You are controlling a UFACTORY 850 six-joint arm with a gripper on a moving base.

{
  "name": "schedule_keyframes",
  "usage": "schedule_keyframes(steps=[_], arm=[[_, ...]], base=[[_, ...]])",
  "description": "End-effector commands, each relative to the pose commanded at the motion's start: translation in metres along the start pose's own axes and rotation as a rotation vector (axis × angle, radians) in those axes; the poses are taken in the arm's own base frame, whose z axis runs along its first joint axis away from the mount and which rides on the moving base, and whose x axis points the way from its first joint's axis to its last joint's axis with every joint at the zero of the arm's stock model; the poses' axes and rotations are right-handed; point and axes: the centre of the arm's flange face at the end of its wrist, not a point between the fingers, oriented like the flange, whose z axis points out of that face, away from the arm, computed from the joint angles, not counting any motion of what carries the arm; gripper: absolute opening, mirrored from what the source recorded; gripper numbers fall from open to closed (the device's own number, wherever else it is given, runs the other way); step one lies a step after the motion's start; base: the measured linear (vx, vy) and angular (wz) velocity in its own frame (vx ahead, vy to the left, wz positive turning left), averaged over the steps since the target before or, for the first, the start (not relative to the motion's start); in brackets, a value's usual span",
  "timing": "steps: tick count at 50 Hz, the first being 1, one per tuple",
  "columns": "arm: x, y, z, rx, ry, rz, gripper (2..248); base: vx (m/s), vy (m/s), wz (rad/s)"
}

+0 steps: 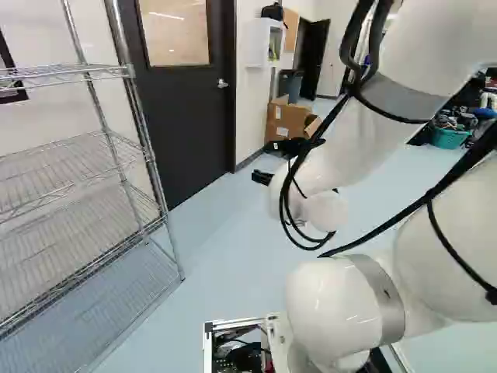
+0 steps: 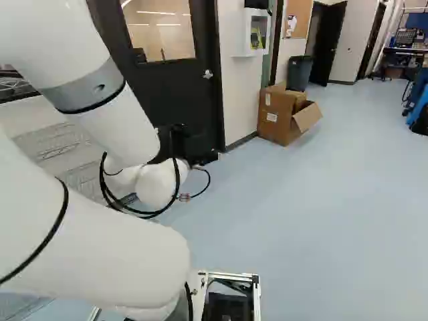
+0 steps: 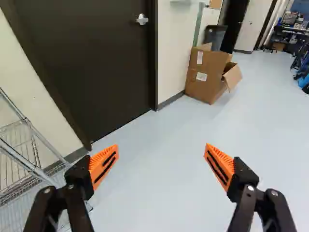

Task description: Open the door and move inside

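Note:
The dark door (image 1: pixel 185 101) with a window stands shut in its frame, ahead of the arm. Its silver handle (image 1: pixel 222 83) is on the door's right side in the left base view. My gripper (image 1: pixel 264 178), black, is at the arm's end, apart from the door. In the right base view the door (image 2: pixel 175 93) and handle (image 2: pixel 208 74) show beyond the arm. In the wrist view the gripper (image 3: pixel 161 151) has its orange pads wide apart with only floor between them; the handle (image 3: pixel 142 20) lies far ahead of it.
A wire shelf (image 1: pixel 78 210) stands left of the door in the left base view. Beyond the door frame, a cardboard box (image 2: pixel 286 114) sits against the wall near a dark bin (image 2: pixel 299 72). A white wall case (image 2: pixel 253 32) hangs above.

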Motion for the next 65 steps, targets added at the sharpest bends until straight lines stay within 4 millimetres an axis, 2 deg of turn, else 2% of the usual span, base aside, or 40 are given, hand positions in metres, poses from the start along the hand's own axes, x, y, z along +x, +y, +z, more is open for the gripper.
schedule_keyframes(steps=[29, 65], arm=[[0.0000, 0.0000, 0.0000, 0.000, 0.000, 0.000, 247], [0.0000, 0.0000, 0.0000, 0.000, 0.000, 0.000, 247]], base=[[0.006, 0.000, -0.001], [0.094, -0.017, -0.011]])
